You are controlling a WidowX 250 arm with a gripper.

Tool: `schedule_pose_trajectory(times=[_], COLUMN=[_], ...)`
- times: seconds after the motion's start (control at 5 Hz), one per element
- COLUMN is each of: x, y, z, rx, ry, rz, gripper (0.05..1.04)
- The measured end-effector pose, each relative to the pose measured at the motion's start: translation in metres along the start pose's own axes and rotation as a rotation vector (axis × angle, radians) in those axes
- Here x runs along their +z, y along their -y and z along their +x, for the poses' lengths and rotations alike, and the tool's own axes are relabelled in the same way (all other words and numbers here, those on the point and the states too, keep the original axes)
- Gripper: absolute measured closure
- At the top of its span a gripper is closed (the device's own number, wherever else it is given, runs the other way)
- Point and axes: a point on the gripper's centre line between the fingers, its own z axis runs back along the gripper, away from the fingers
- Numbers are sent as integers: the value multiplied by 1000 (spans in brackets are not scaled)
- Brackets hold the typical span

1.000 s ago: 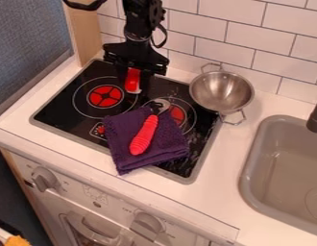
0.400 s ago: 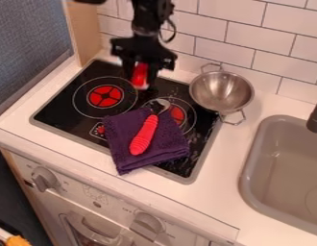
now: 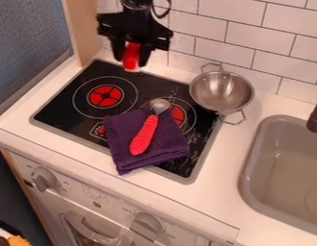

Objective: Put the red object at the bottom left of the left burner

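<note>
One red object secured: gripper parted only to its width, gripping it at 1 o'clock from the left burner. Pickup complete; outstanding — transfer to 7–8 o'clock, lowering, release. Judged about half done.

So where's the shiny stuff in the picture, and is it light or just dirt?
Camera view: bright shine on the metal bowl; pale flecks on the black stove top beside the purple cloth, maybe glare, maybe smudges, can't tell; a pale end on the red thing up in the gripper, shine or its own colour, can't tell.
</note>
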Motion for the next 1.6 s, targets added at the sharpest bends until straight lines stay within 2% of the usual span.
schedule_pose_trajectory(times=[0.2, 0.4, 0.6, 0.8, 1.0, 1.2, 1.4, 1.6], x=[19, 14, -8, -31, -52, -61, -65, -67], y=[-15, -45, -69, -84, -94, -92, -90, -86], z=[-22, -57, -87, -103, -108, -106, -95, -93], rx=[31, 91, 145, 171, 170, 152, 154, 130], ry=[18, -19, -50, -61, -63, -73, -69, -91], rz=[15, 58, 82, 84, 87, 74, 61, 51], gripper=[573, 573, 573, 573, 573, 573, 485, 199])
